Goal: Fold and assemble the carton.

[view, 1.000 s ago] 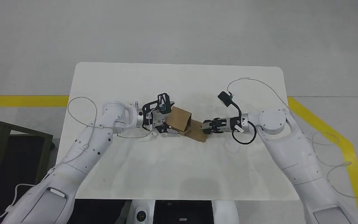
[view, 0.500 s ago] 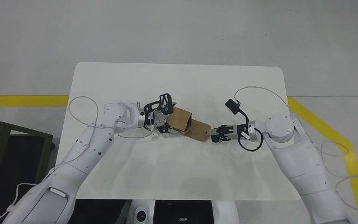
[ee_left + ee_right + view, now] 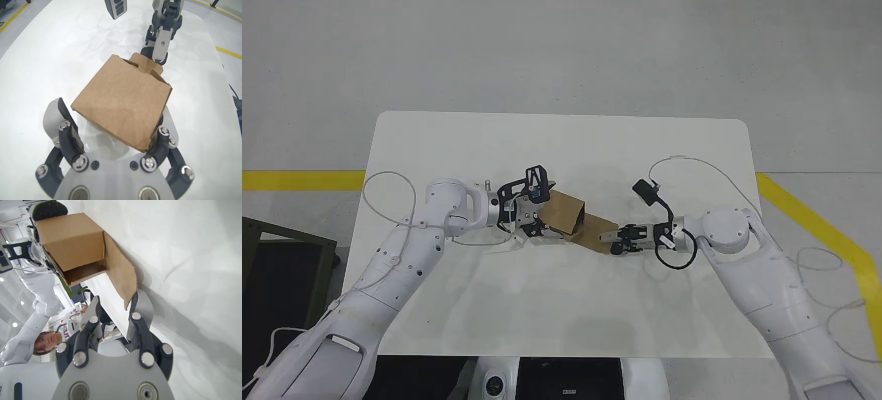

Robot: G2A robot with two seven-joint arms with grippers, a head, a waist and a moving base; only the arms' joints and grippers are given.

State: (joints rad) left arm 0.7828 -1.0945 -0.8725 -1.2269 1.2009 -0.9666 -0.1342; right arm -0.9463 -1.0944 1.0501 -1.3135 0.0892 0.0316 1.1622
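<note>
Top view. Shows a white rectangular table (image 3: pixel 442 140) with a brown cardboard carton (image 3: pixel 564 214) near its middle, opened into a box-shaped tube. Places the left gripper (image 3: pixel 527 215) at the carton's left end. Places the right gripper (image 3: pixel 618 243) at the tip of a loose flap (image 3: pixel 597 236) that sticks out from the opposite end.

Left wrist view. Looks along the carton (image 3: pixel 122 106) from behind the left gripper (image 3: pixel 113 109). Shows its 2 fingers (image 3: pixel 65 117) spread wide and clamped across the carton's near end, 1 on each side. Shows the carton tilted, with shadow on the table beneath its near end. Beyond the far end, finds the right gripper (image 3: pixel 157 56) touching the flap (image 3: pixel 145 63).

Right wrist view. Looks into the open, hollow end of the carton (image 3: pixel 71 236). Shows the flap (image 3: pixel 121 275) sticking out above the table toward the right gripper (image 3: pixel 116 297). Shows its 2 fingers (image 3: pixel 141 308) parted and gripping nothing, with 1 fingertip touching the flap's end edge and the flap's corner just inside the gap.
</note>
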